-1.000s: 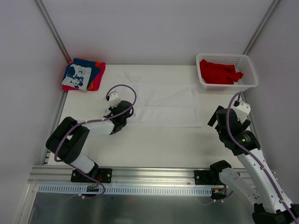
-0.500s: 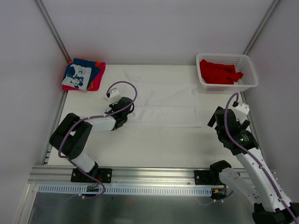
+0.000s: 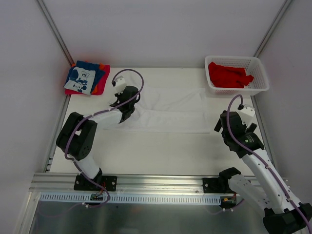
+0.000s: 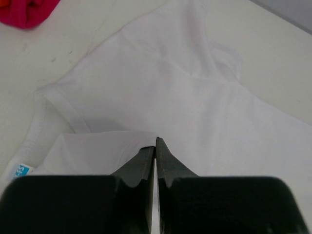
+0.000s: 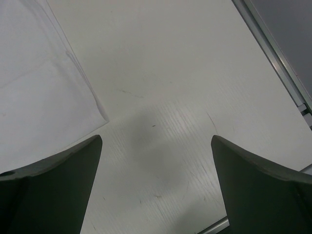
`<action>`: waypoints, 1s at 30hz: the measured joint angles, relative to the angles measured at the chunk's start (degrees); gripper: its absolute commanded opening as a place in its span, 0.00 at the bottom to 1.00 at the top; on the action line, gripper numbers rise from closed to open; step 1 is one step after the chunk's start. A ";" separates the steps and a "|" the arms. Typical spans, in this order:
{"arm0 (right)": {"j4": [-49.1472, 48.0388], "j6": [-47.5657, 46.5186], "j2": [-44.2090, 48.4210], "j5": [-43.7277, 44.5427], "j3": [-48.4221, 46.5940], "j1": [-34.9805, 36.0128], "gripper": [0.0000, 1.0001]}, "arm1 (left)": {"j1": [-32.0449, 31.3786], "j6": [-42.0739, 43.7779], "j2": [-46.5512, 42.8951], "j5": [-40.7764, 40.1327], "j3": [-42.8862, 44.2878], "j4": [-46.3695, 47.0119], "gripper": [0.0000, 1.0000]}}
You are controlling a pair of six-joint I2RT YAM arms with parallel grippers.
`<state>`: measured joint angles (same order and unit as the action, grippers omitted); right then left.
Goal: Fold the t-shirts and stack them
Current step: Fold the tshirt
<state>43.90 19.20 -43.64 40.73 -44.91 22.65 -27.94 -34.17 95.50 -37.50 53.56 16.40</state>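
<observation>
Looking down from above, the white t-shirt (image 3: 170, 107) lies spread mid-table (image 3: 146, 151) with the left gripper (image 3: 130, 96) on its left end. The folded t-shirts (image 3: 87, 79) sit far left and the red t-shirts (image 3: 226, 75) in the basket (image 3: 261, 78) far right. The left wrist view shows the jaws pressed together on a raised fold of white cloth. In the right wrist view the right gripper (image 5: 156, 141) is spread wide over bare table, holding nothing, the shirt's corner near one finger.

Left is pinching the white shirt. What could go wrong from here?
1. The left gripper holds the white t-shirt only by a thin edge, so the cloth may slip out mid-fold.
2. The right gripper is open over bare table beside the shirt's corner, so a one-sided pull may drag or skew it.
</observation>
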 measured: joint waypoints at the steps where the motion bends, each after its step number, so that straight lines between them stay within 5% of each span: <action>1: -0.48 -0.04 -0.17 -0.02 0.17 0.00 1.00 | 0.37 0.44 0.92 0.11 1.03 -0.07 0.00; 5: -2.27 -0.33 -1.20 -0.26 1.75 0.00 0.99 | 1.86 1.31 5.79 1.44 5.62 -0.17 0.00; 7: -2.95 -0.44 -1.81 -0.48 2.67 0.00 0.99 | 2.60 1.66 8.15 2.21 7.45 -0.31 0.12; 8: -3.13 -0.48 -2.16 -0.57 3.06 0.00 1.00 | 3.02 1.88 9.46 2.73 8.44 -0.46 0.40; 12: -4.24 -0.90 -3.10 -0.68 3.91 0.00 1.00 | 4.17 1.81 14.12 4.66 12.66 -1.84 0.97; 26: -7.74 -1.92 -5.42 -1.79 5.27 0.00 1.00 | 5.18 3.74 13.90 5.97 17.84 -5.29 0.99; 30: -8.31 -2.49 -6.36 -2.49 5.20 0.00 1.00 | 5.64 9.64 14.10 6.99 26.67 -7.56 0.99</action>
<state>35.59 16.71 -50.00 38.24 -39.70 22.65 -22.31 -24.53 109.60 -30.50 80.23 8.84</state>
